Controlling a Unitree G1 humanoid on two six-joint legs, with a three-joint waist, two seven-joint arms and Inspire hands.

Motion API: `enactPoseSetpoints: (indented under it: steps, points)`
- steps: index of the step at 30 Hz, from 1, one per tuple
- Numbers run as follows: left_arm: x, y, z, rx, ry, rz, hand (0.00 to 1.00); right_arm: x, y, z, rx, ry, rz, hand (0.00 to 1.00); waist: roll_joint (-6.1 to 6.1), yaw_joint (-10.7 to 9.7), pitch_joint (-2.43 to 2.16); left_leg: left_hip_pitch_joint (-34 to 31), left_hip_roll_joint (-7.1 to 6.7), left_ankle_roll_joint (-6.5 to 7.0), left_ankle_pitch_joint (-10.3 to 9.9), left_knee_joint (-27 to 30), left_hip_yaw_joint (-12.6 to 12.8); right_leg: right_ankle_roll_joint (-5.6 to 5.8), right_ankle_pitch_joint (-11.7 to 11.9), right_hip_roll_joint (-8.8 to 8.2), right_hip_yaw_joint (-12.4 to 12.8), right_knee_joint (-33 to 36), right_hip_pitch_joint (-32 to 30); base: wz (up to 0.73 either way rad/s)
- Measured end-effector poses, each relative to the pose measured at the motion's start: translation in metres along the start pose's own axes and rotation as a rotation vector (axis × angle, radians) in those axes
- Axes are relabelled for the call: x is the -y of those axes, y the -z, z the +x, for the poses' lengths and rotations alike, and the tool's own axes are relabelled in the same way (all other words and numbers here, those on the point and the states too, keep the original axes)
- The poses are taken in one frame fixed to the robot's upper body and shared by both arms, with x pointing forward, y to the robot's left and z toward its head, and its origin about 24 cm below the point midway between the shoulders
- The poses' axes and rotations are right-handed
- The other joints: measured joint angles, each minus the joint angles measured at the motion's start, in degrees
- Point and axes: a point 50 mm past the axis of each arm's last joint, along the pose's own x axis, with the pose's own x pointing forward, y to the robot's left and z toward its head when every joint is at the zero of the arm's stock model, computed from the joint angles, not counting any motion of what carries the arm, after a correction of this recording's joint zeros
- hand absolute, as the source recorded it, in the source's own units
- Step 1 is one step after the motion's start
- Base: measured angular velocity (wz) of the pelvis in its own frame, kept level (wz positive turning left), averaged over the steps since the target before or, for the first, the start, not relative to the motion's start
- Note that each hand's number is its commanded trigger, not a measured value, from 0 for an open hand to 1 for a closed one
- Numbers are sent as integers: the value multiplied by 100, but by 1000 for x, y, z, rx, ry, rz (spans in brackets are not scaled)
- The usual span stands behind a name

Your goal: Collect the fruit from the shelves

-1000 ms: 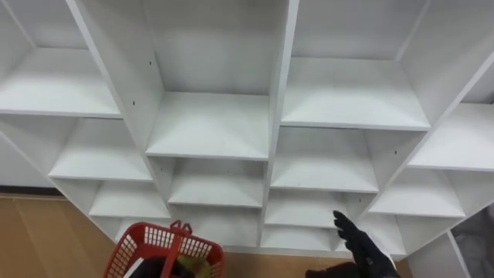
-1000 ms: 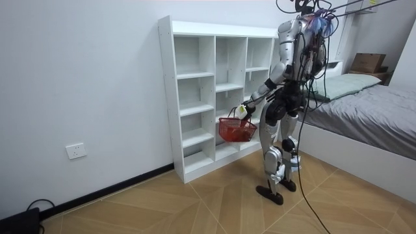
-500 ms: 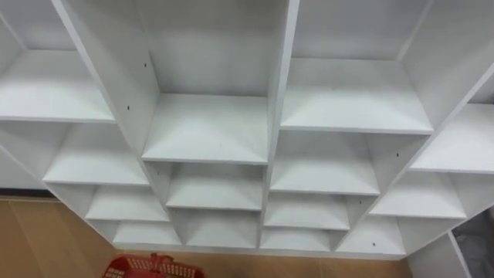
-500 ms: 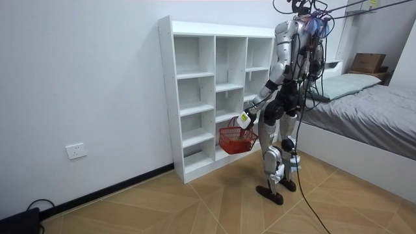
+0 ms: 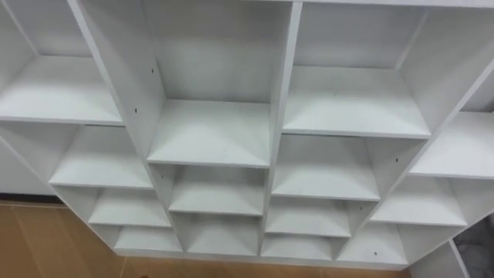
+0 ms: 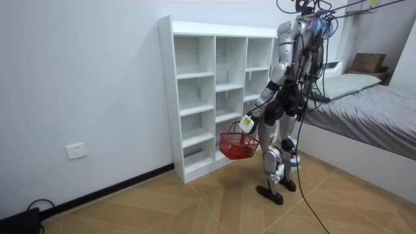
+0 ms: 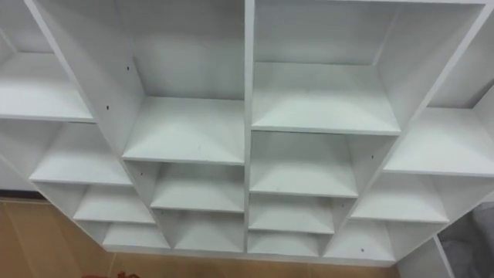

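Note:
The white closet (image 5: 208, 131) stands right in front of me, its square compartments showing bare white shelf boards in both eye views (image 7: 185, 127). In the room view I stand upright facing the closet (image 6: 195, 84). My left hand (image 6: 246, 123) hangs low beside my thigh, shut on the handle of a red plastic basket (image 6: 238, 146). The basket hangs at about knee height, close to the closet's lower shelves. What lies inside it cannot be made out.
A bed with grey bedding (image 6: 370, 110) stands behind me at the room view's right, with a cardboard box (image 6: 367, 63) beyond it. Wooden floor (image 6: 195, 201) stretches toward the room view's left, below a wall socket (image 6: 76, 151).
My left arm has lowered the red basket from hip height, and it has dropped below the eye view's lower edge. My right hand has also left the eye view's lower right.

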Motion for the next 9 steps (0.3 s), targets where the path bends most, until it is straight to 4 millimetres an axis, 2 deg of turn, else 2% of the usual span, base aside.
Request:
enactPoseSetpoints:
  steps: [9]
  points:
    - [7, 4, 0, -18, 0, 2, 100, -2, -4, 1, 0, -3, -68, 0, -3, -26, 9, 25, -6, -3, -20, -33, -1, 8, -31, -4, 4, -6, 20, 0]
